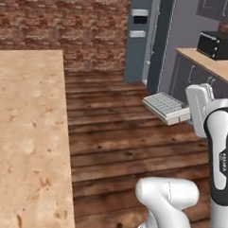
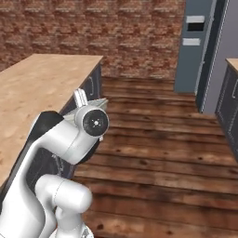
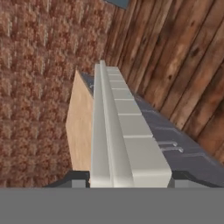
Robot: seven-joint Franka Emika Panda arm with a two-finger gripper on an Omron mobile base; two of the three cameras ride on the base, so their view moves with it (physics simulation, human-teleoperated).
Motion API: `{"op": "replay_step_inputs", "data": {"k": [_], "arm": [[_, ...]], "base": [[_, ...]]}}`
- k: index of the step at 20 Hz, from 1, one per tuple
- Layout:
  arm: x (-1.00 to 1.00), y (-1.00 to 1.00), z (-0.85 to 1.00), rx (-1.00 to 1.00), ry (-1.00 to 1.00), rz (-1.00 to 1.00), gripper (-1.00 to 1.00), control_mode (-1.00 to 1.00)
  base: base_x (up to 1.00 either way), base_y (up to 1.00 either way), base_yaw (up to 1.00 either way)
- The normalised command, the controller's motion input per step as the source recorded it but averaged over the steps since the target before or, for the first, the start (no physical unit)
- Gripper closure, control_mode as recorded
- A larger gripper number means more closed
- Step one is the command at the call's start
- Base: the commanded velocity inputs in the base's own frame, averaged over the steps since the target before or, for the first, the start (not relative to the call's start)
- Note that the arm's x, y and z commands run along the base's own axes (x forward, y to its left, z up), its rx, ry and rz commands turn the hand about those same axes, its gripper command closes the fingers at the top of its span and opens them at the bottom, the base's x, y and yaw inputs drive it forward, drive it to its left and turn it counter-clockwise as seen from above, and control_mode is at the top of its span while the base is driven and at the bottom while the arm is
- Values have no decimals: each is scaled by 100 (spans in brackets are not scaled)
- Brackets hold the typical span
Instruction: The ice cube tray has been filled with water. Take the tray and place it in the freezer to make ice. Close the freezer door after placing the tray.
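Observation:
The ice cube tray [image 1: 164, 106] is a pale grid of small cells, held level above the wooden floor. My gripper [image 1: 186, 113] is shut on its near end, at the right of the left base view. The hand view looks along the tray [image 3: 127, 131] edge-on, with my gripper [image 3: 130, 180] clamped on it and dark fingertips [image 3: 78, 180] on either side. The freezer [image 1: 160, 42] stands at the far wall. Its slate-blue freezer door [image 1: 137, 51] [image 2: 193, 56] carries a dispenser panel. Whether that door stands open I cannot tell. My arm hides part of the tray in the right base view.
A long island with a light wooden top [image 1: 24, 139] [image 2: 37, 88] runs along the left. On the right stands a counter [image 1: 218, 67] over dark cabinets, with a black appliance [image 1: 218, 45] on it. Wooden floor [image 1: 115, 135] lies between them, and a brick wall [image 1: 64, 18] stands behind.

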Motion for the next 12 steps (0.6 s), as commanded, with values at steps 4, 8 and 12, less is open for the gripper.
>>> {"op": "replay_step_inputs", "data": {"k": [4,8,12], "arm": [[0,0,0,0,0,0,100,100],[0,0,0,0,0,0,100,100],[0,0,0,0,0,0,100,100]], "base": [[100,-22,6],[100,-23,4],[100,-29,0]]}}
